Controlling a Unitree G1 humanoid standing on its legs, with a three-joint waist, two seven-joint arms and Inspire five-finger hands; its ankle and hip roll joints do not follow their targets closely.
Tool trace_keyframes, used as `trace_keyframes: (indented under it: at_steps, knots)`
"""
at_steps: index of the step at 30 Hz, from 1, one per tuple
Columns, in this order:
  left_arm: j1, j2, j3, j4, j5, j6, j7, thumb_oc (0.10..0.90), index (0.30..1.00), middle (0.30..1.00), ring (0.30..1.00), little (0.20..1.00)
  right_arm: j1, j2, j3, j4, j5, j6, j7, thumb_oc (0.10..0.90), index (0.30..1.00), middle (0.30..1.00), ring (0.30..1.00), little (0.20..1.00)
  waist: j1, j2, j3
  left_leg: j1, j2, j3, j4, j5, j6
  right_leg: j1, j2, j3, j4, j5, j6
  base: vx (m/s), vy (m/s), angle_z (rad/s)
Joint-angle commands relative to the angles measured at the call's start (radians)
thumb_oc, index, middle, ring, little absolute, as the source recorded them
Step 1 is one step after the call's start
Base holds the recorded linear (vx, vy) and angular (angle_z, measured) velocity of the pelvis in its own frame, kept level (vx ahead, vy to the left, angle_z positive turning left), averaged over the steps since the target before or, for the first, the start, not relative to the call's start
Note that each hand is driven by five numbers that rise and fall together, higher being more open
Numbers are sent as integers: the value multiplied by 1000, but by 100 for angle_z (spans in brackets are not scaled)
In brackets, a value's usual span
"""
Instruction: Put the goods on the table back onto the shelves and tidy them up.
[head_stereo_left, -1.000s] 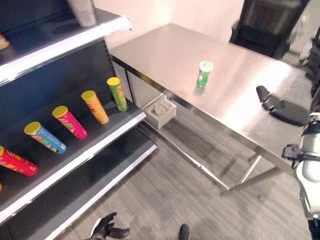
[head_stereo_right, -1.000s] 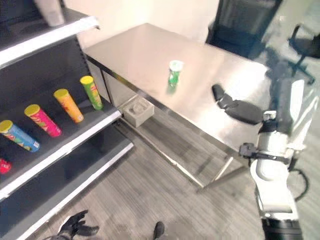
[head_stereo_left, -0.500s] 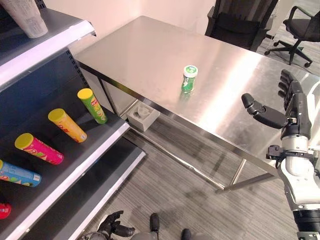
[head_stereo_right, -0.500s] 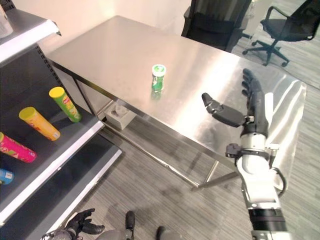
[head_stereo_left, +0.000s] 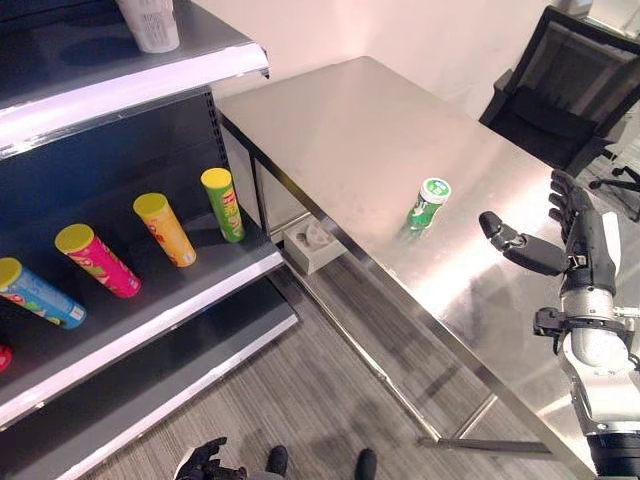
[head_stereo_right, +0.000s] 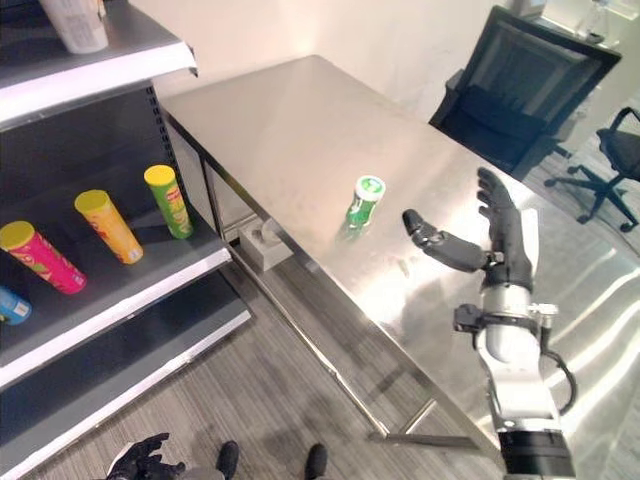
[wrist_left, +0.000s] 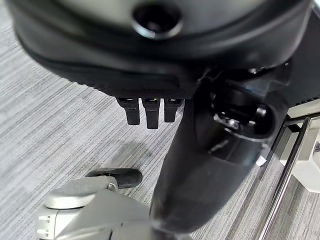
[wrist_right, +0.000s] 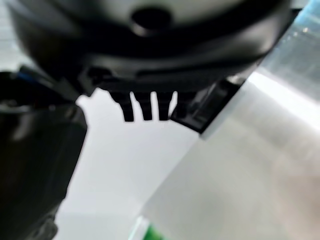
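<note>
Steel table (head_stereo_left: 330, 120) under the right hand (head_stereo_right: 500, 245); shelves (head_stereo_left: 150, 300) well off to its left, holding a row of standing tubes (head_stereo_left: 165, 228). Right hand raised over the table, fingers straight, thumb out, grasping nothing. Green can (head_stereo_right: 364, 201) upright on the table, near the thumb, not touching. Left hand (head_stereo_left: 203, 460) low by the floor, fingers spread open, holding nothing.

A black office chair (head_stereo_left: 565, 95) stands behind the far side of the steel table, a small white box (head_stereo_left: 314, 244) sits on grey wood-look flooring (head_stereo_left: 330, 400) beneath it.
</note>
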Motion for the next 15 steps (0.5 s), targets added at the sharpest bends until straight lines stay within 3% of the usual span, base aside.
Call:
trace_keyframes:
  at_steps: [1, 15]
  knots:
    - [-48, 27, -29, 17, -12, -31, 0, 800, 900, 900, 900, 900, -75, -81, -47, -15, -23, -53, -36, 800, 900, 900, 900, 900, 14, 14, -75, -36, 33, 90, 3, -44, -44, 39, -35, -46, 7, -69, 76, 68, -53, 16]
    - [-16, 54, -23, -7, -58, -38, -5, 800, 900, 900, 900, 900, -238, -134, 57, 164, -57, -28, -84, 800, 900, 900, 900, 900, 65, 27, -26, -112, 29, 60, 3, -15, -54, -11, -44, -87, 7, -63, 80, 9, -8, 9]
